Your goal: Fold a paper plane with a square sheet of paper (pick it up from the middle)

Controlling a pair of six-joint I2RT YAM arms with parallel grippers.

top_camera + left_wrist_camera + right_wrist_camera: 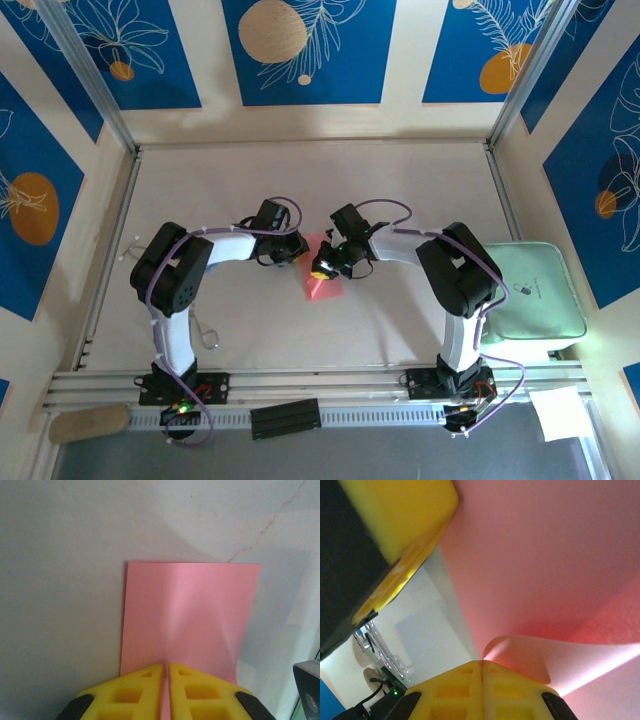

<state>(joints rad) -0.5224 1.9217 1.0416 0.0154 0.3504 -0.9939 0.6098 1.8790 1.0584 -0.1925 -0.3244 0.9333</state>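
Observation:
The square sheet of paper (324, 282) is pink-red and sits mid-table between the two arms. In the left wrist view the square sheet of paper (192, 615) spreads out ahead, and my left gripper (166, 666) is shut on its near edge, which runs up between the yellow fingers. My right gripper (482, 662) is shut on another edge of the square sheet of paper (545, 555), which curls over just past the tips. The left gripper (296, 250) and right gripper (322, 266) meet over the sheet in the top view. No paper plane shape is visible.
A pale green pad (530, 290) lies at the table's right edge, beside the right arm. A white paper sheet (562, 412) sits at the near right corner. Metal rails (320, 382) run along the front edge. The other arm's yellow finger (405, 525) crosses the right wrist view's upper left.

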